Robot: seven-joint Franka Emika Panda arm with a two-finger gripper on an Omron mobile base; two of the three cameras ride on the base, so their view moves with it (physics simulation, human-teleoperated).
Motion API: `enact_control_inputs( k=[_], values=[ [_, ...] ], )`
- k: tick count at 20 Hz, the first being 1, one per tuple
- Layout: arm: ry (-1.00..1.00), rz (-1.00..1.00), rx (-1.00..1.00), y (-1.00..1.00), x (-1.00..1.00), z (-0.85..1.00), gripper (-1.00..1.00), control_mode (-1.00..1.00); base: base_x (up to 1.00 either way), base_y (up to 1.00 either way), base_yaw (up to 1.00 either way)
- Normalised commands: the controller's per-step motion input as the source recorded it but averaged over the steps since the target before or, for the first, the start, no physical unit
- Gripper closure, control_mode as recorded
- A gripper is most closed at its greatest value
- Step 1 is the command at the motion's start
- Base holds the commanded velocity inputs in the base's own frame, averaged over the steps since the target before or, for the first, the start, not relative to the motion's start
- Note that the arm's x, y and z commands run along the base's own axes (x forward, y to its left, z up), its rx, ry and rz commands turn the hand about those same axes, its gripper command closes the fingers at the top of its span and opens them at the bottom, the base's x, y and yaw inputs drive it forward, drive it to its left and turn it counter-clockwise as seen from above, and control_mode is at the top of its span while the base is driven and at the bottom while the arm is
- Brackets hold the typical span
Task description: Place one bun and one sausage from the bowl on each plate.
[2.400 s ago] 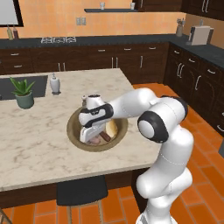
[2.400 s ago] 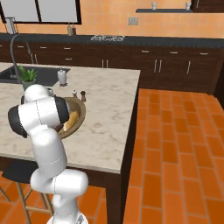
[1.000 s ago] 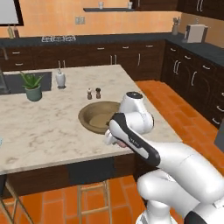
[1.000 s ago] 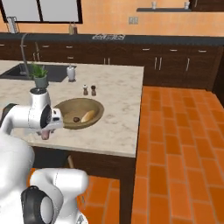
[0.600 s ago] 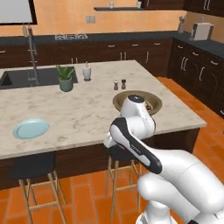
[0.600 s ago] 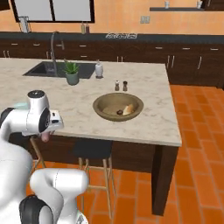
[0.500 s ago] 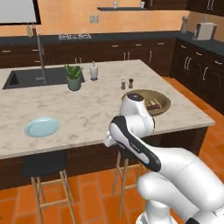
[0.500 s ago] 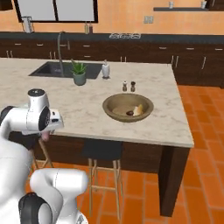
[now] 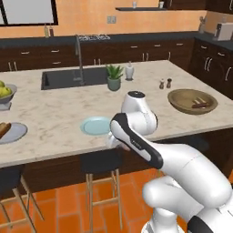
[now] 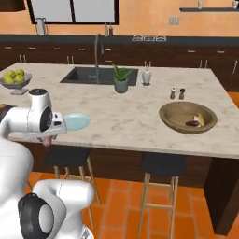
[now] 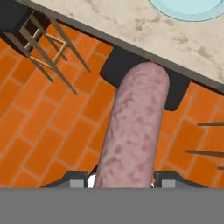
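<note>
You won't find any readable text, labels, brands or numbers on anything here — all surfaces are plain.

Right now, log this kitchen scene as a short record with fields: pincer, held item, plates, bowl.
pincer: shut on a sausage, hanging over the floor just off the counter edge
held item: pinkish-red sausage, pointing away from the hand toward the counter edge
near plate: pale blue plate on the counter by the arm, nothing on it
far plate: second plate at the counter's left end, carrying a tan bun
bowl: wooden bowl near the counter's right end, sausage and bun pieces inside
</note>
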Motion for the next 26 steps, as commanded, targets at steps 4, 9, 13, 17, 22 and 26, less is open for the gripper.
enact_control_inputs(
  k=[4,9,13,17,22,26],
  values=[
    [0.00,0.00,0.00,0.00,0.00,0.00,1.00,1.00,0.21,1.00,-0.39],
    [0.00,0.00,0.00,0.00,0.00,0.00,1.00,1.00,0.23,1.00,-0.44],
    [0.00,0.00,0.00,0.00,0.00,0.00,1.00,1.00,0.51,1.00,-0.38],
    [0.00,0.00,0.00,0.00,0.00,0.00,1.00,1.00,0.39,1.00,-0.28],
    [-0.01,-0.25,0.00,0.80,-0.16,0.01,1.00,-1.00,-0.01,0.20,-0.05],
    [0.12,-0.33,0.02,1.00,0.44,0.00,1.00,-1.00,0.00,0.00,0.00]
  ],
)
